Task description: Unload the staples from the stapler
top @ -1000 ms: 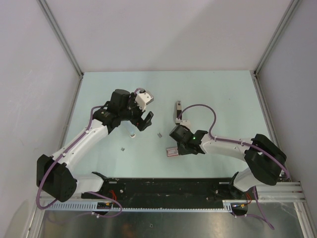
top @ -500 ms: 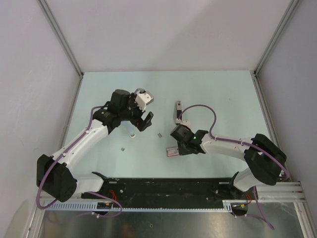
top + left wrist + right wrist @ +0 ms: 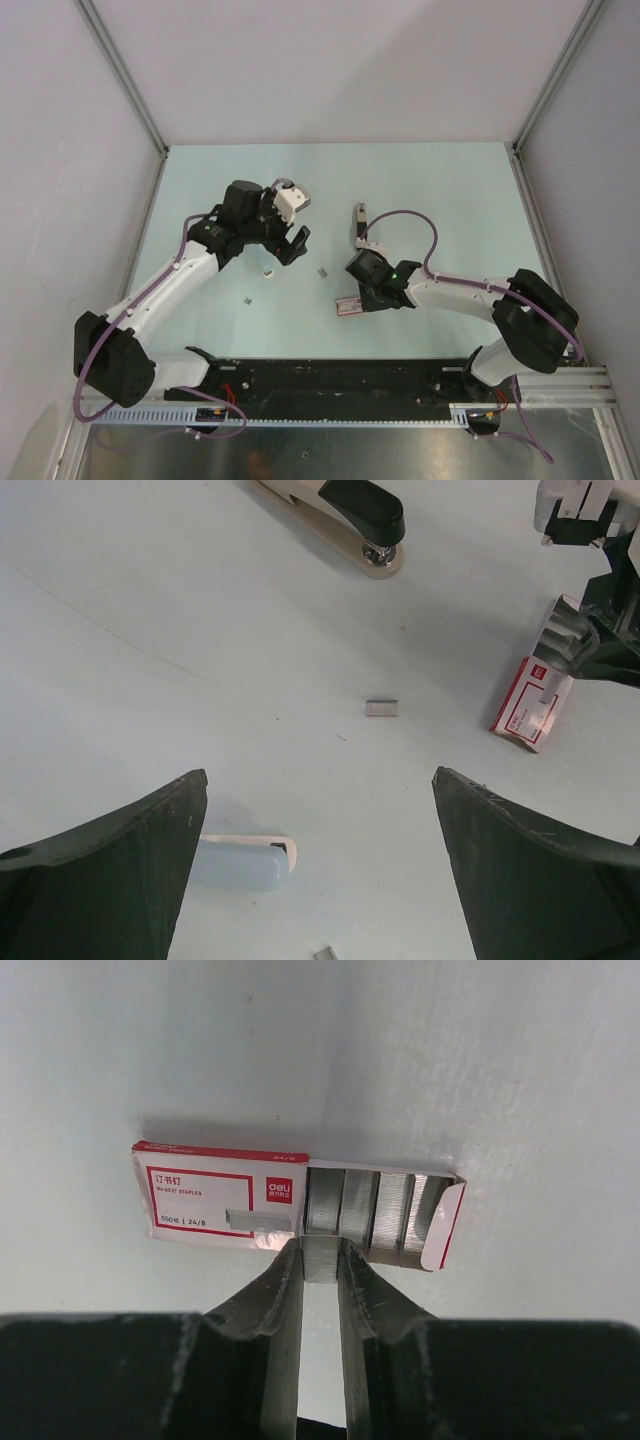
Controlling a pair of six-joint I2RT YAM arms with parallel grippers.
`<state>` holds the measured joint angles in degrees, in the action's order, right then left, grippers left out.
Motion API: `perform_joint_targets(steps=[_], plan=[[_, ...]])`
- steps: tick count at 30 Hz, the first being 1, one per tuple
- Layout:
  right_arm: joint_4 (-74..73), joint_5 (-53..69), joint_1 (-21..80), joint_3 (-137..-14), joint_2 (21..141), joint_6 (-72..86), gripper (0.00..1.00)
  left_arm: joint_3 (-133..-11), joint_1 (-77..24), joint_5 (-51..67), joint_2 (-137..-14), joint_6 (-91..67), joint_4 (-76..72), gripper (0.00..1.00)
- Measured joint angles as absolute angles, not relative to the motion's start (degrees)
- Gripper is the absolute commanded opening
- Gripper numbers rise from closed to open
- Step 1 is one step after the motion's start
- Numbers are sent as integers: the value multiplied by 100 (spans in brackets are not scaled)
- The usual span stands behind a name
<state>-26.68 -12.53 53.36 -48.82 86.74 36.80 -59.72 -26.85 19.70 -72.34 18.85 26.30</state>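
Right wrist: my right pincer (image 3: 320, 1250) pinches a staple strip (image 3: 320, 1265) at the box (image 3: 225, 1200) mouth; left wrist: left pincer (image 3: 318, 774) spread, stapler (image 3: 340, 515) ahead.

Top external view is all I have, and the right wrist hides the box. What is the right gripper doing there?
Observer: On the right wrist camera, the box has its inner tray slid out, and the right gripper is closed on one staple strip at the tray's near edge.
Operator: Is the left gripper holding anything?
Observer: No. Its wrist camera shows the left gripper open and empty, with two loose strips lying below it.
Operator: And the stapler?
Observer: In the left wrist view the stapler lies with its black top down on its base, apparently closed.
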Motion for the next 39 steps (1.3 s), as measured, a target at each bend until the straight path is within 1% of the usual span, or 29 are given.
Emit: perform_joint_targets(steps=[12, 17, 24, 32, 39], plan=[[-2665, -1205, 5317, -4875, 8674, 3680, 22, -5972, -2685, 1997, -7234, 1885, 2633, 99], [-2665, -1125, 5301, -4875, 8694, 3682, 29, -5972, -2685, 2023, -7231, 1885, 2635, 100], [-2663, -1100, 5301, -4875, 8735, 3682, 31, -5972, -2685, 2053, -7231, 1887, 2687, 99], [-2663, -1111, 5301, -4873, 8735, 3686, 29, -5972, -2685, 2123, -7231, 1887, 2724, 99], [-2663, -1116, 5269, -4864, 8729, 3704, 17, -5972, -2685, 2123, -7231, 1887, 2731, 100]])
